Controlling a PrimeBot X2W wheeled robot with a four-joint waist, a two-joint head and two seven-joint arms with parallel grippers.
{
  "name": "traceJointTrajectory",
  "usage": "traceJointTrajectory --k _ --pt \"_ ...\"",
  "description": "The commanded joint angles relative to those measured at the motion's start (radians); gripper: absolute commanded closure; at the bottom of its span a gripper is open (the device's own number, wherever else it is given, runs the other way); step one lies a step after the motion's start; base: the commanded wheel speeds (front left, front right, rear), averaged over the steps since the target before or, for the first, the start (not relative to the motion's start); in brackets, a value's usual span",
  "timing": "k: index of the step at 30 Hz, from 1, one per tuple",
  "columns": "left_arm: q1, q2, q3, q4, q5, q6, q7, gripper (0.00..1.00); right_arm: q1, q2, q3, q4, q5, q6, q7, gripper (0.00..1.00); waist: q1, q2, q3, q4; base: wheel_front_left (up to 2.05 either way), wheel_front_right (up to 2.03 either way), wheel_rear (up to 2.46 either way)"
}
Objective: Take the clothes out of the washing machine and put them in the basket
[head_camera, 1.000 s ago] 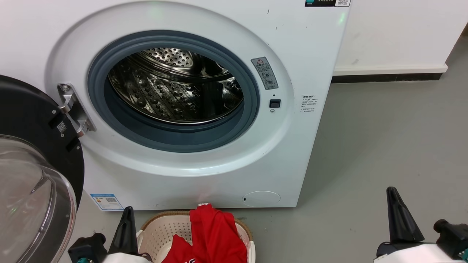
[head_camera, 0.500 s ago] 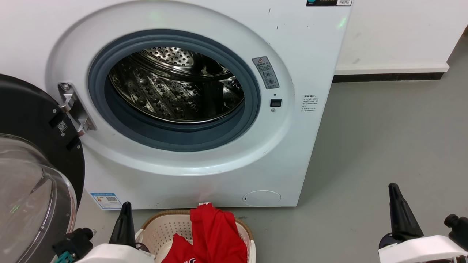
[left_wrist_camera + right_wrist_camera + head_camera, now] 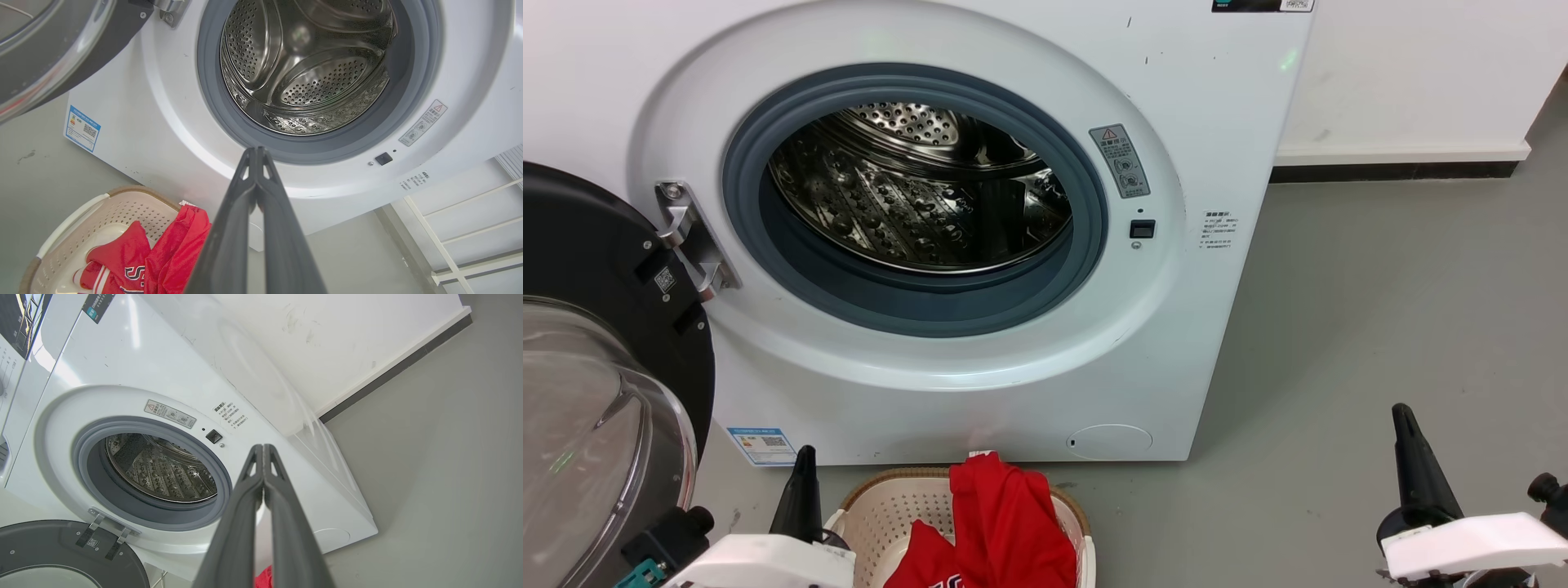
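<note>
Clothes (image 3: 1005, 531) are down in the basket (image 3: 882, 510). I'm seeing red fabric heaped on its right side, one fold standing up over the far rim nearest the washing machine (image 3: 1225, 131). On the left wrist view the clothes (image 3: 163, 253) show a lower piece with dark-and-white lettering, lying on the perforated basket (image 3: 122, 208) floor. The basket sits on the grey floor (image 3: 1380, 310) just in front of the machine's base.

The door (image 3: 596, 392) hangs wide open on the left, glass bowl towards me. Through the grey rubber ring (image 3: 931, 306) I'm looking at the drum (image 3: 915, 188), bare shiny perforated steel all round.

My left gripper (image 3: 805, 465) is low at the basket's left edge, fingers pressed together at the tips with nothing between them; the left wrist view confirms it (image 3: 256, 153), pointing up at the porthole's lower lip. My right gripper (image 3: 1405, 425) is well off to the right over bare floor, likewise pinched together and holding nothing (image 3: 262, 449).
</note>
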Motion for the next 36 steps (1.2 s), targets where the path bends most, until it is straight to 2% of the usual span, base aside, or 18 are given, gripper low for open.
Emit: traceJointTrajectory --k 1,36 --pt "-0.032 0.001 0.006 -0.009 -0.026 -0.006 0.006 1.0 -0.03 -0.009 -0.001 -0.006 0.03 0.0 0.006 1.0 -0.0001 0.0 0.0 0.0 0.0 0.0 0.0" --pt "-0.09 0.0 0.035 0.029 -0.442 -0.039 0.106 1.0 -0.091 -0.012 -0.016 0.059 0.458 0.0 0.105 1.0 -0.0001 0.0 0.008 0.011 0.0 0.0 0.0"
